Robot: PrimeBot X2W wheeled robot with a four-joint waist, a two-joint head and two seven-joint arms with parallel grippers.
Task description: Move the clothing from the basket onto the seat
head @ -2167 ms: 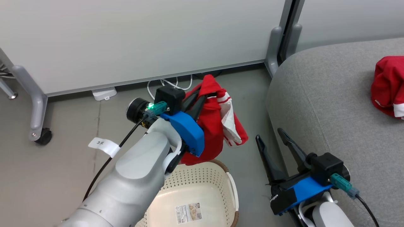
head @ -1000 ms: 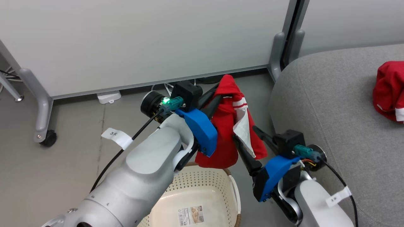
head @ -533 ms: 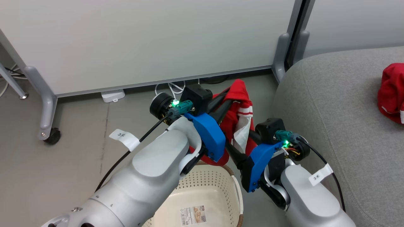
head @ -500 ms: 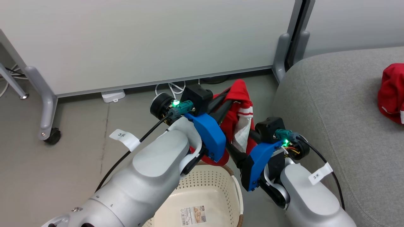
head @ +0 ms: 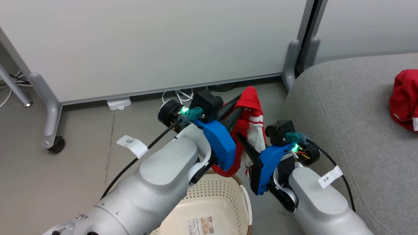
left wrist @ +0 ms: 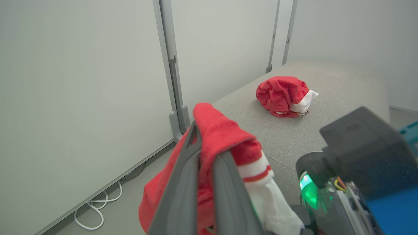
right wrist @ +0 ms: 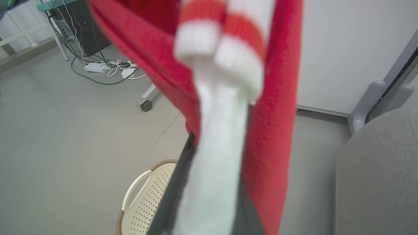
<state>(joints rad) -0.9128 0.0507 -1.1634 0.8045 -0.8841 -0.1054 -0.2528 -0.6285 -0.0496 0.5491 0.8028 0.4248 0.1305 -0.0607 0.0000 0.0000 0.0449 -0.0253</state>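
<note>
The left end effector (head: 237,103) is clamped on the top of a soft red sportswear garment with a white panel (head: 252,98). It hangs mid-frame above the cream perforated plastic laundry basket (head: 244,199) at the bottom edge. The right end effector (head: 248,142) looks closed on the white panel. This is the handover from left to right. Next, the left end effector should let go and the right arm alone should carry the garment over the large grey fabric sofa (head: 343,107) and release near the bundled red garment (head: 405,98) there.

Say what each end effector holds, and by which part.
Left end effector pinches the clothing by its top fold. Right end effector straddles its white panel; grip unclear.
</note>
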